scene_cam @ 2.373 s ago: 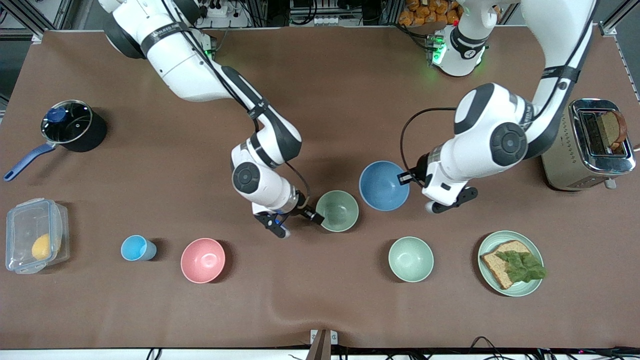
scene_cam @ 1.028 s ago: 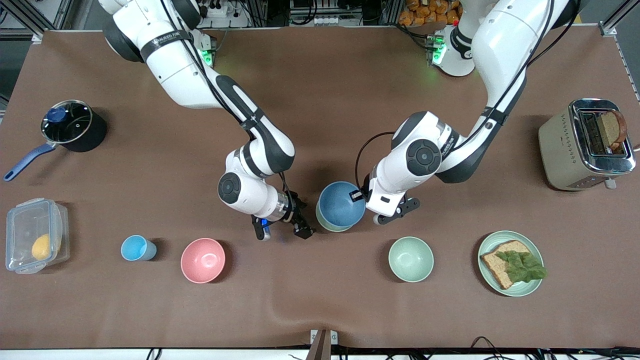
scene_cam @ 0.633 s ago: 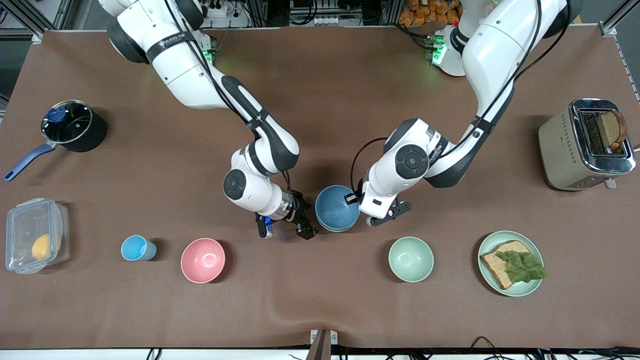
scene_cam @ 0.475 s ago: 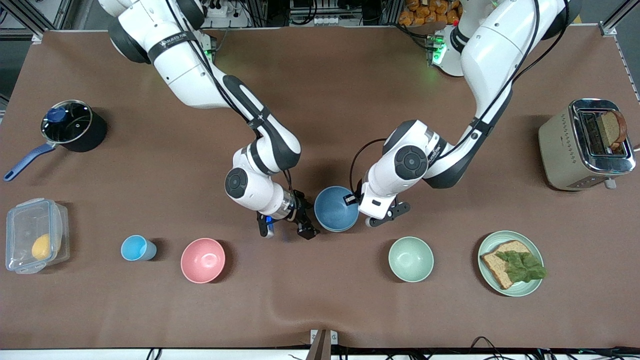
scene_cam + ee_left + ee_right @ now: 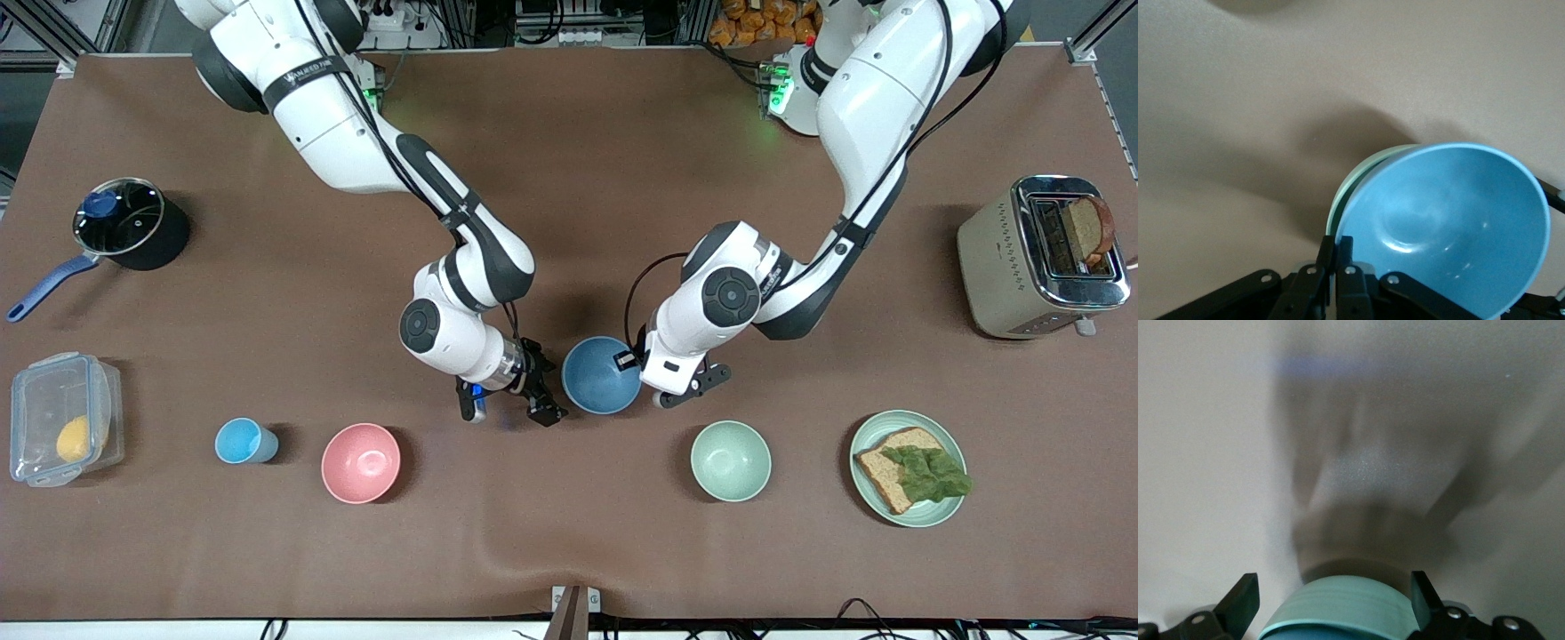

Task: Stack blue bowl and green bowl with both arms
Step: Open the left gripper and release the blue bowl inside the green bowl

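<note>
The blue bowl (image 5: 601,375) sits in the green bowl (image 5: 1355,179) at the middle of the table, slightly tilted. In the front view the green bowl is hidden under it. My left gripper (image 5: 633,362) is shut on the blue bowl's rim at the side toward the left arm's end; in the left wrist view its fingers (image 5: 1328,257) pinch that rim. My right gripper (image 5: 508,412) stands open beside the bowls, toward the right arm's end. In the right wrist view the green bowl's outer wall (image 5: 1345,603) shows between the spread fingers (image 5: 1241,600), ungripped.
Nearer the front camera stand a pink bowl (image 5: 360,462), a light-blue cup (image 5: 245,441), a pale mint bowl (image 5: 731,460) and a plate (image 5: 944,509) with bread and lettuce. A toaster (image 5: 1040,258), a lidded pot (image 5: 133,222) and a plastic box (image 5: 62,418) sit at the table's ends.
My left gripper has lowered the blue bowl from higher up beside the green bowl down into it. The right gripper has stayed open beside them.
</note>
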Robot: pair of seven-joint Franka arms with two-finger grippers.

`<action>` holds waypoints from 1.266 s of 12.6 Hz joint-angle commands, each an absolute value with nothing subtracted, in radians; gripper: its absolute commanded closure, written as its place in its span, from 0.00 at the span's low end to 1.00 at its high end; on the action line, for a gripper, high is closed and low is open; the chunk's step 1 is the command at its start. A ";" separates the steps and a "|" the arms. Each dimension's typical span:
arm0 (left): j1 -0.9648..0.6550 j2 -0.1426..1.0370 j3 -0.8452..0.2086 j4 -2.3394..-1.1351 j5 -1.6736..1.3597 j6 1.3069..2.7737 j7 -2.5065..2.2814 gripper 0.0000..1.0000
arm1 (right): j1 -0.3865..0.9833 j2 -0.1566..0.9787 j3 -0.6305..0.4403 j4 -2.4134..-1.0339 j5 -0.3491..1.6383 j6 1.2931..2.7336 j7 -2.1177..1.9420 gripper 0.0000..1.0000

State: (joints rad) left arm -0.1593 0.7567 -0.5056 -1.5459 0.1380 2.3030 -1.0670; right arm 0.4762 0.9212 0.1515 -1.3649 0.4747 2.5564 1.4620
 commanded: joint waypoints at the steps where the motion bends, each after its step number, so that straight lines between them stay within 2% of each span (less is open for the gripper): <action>1: -0.175 0.773 -0.499 -1.528 0.169 2.319 -1.100 1.00 | 0.492 0.919 0.138 -1.370 0.492 2.569 1.470 0.00; 9: -0.178 0.790 -0.482 -1.535 0.169 2.319 -1.106 1.00 | 0.499 0.922 0.137 -1.373 0.485 2.576 1.468 0.00; 10: -0.178 0.790 -0.482 -1.536 0.169 2.319 -1.127 0.91 | 0.500 0.922 0.137 -1.373 0.485 2.576 1.468 0.00; 11: -0.176 0.790 -0.482 -1.536 0.169 2.319 -1.129 0.59 | 0.500 0.922 0.137 -1.373 0.485 2.576 1.468 0.00; 12: -0.176 0.788 -0.482 -1.531 0.169 2.319 -1.132 0.05 | 0.502 0.922 0.137 -1.373 0.485 2.576 1.468 0.00; 13: -0.176 0.782 -0.482 -1.531 0.169 2.319 -1.134 0.00 | 0.503 0.922 0.135 -1.373 0.483 2.576 1.467 0.00; 16: -0.172 0.747 -0.483 -1.529 0.170 2.301 -1.135 0.00 | 0.523 0.922 0.111 -1.373 0.483 2.576 1.465 0.00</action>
State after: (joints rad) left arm -0.1656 0.7844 -0.4896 -1.5286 0.1381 2.3155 -1.0982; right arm 0.4903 0.9214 0.1432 -1.3719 0.4747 2.5612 1.4616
